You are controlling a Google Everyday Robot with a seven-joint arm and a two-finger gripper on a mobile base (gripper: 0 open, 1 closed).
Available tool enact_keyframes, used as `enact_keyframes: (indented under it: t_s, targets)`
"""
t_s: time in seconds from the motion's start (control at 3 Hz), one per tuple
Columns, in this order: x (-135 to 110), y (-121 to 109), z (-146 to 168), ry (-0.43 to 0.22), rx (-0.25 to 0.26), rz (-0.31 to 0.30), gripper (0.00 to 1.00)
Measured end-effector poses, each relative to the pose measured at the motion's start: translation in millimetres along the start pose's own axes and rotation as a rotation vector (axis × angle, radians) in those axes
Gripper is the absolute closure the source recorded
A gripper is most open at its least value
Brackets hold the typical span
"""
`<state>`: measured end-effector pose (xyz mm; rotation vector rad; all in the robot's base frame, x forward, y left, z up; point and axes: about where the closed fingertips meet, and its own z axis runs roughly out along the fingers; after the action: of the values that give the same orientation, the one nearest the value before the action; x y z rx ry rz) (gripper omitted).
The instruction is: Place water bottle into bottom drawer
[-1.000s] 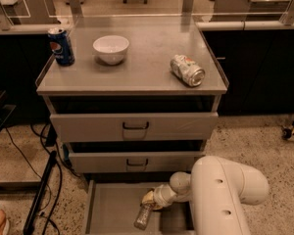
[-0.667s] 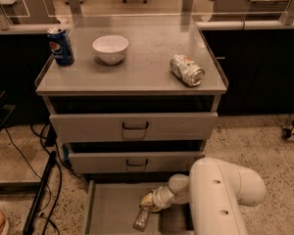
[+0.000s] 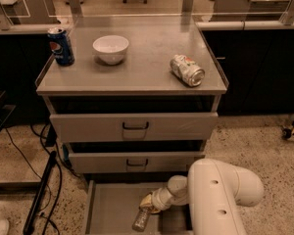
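The water bottle (image 3: pixel 141 219), slim and clear, is tilted inside the open bottom drawer (image 3: pixel 110 204), its lower end near the drawer's front. My gripper (image 3: pixel 150 203) is down in the drawer and opening at the bottle's upper part. My white arm (image 3: pixel 220 195) reaches in from the right and hides the drawer's right side. I cannot tell whether the bottle touches the drawer floor.
The two upper drawers (image 3: pixel 134 127) with black handles are slightly pulled out. On the cabinet top stand a blue Pepsi can (image 3: pixel 61 46) and a white bowl (image 3: pixel 110 49), and a silver can (image 3: pixel 187 70) lies on its side. Cables and a black pole (image 3: pixel 41 192) are at the left.
My arm and gripper have shifted slightly to the left with the bottle. Nothing on the cabinet top has moved.
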<state>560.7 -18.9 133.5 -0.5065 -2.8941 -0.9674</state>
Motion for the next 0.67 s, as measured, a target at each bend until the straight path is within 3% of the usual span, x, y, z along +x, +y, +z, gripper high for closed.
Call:
enact_keyframes:
  t_s: [0.67]
  targets:
    - [0.0,0.0,0.0,0.0,0.0,0.0,0.37]
